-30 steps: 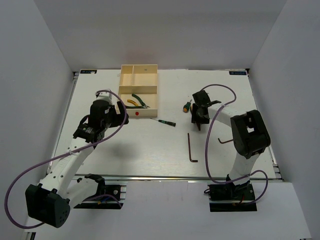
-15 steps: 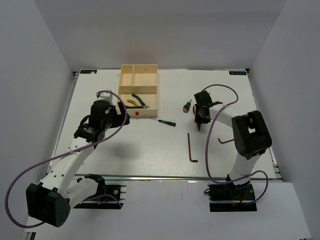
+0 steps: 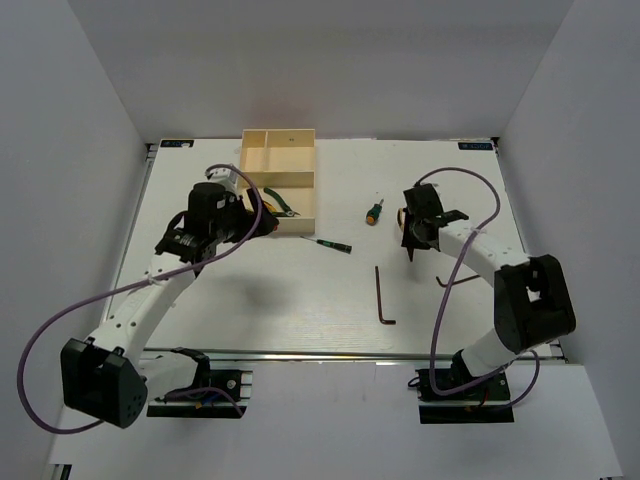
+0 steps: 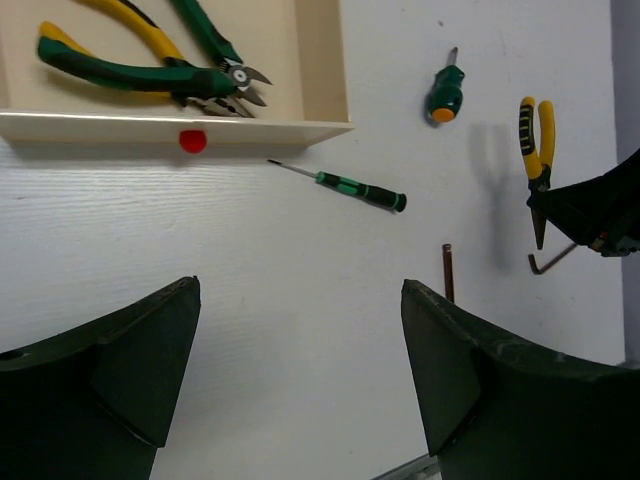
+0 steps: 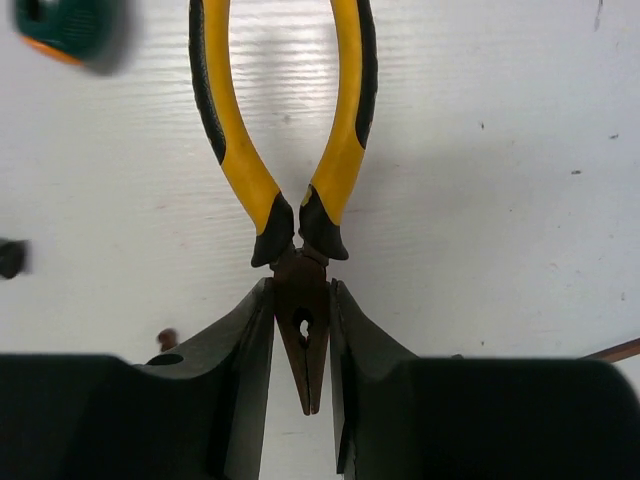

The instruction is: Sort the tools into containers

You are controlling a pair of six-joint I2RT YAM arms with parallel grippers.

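My right gripper point(image 5: 301, 292) is shut on the dark metal head of the yellow-handled pliers point(image 5: 285, 140), whose handles point away from me just above the white table. The left wrist view shows the same pliers point(image 4: 535, 145) at the far right. My left gripper point(image 4: 300, 285) stands open over bare table just in front of the cream tray point(image 3: 300, 180). Green-handled pliers point(image 4: 140, 75) and another yellow-handled pair point(image 4: 130, 15) lie in the tray's front compartment, behind the red dot point(image 4: 192, 141). On the table lie a thin green screwdriver point(image 4: 358, 188) and a stubby one point(image 4: 444, 93).
A long dark hex key point(image 3: 383, 297) lies at mid table. A second hex key point(image 3: 455, 281) lies under the right arm's cable. The two back compartments of the tray look empty. White walls close in the table on three sides.
My right gripper has closed on the yellow pliers' head and shifted right with them. The left arm has swung toward the tray's front, jaws still wide.
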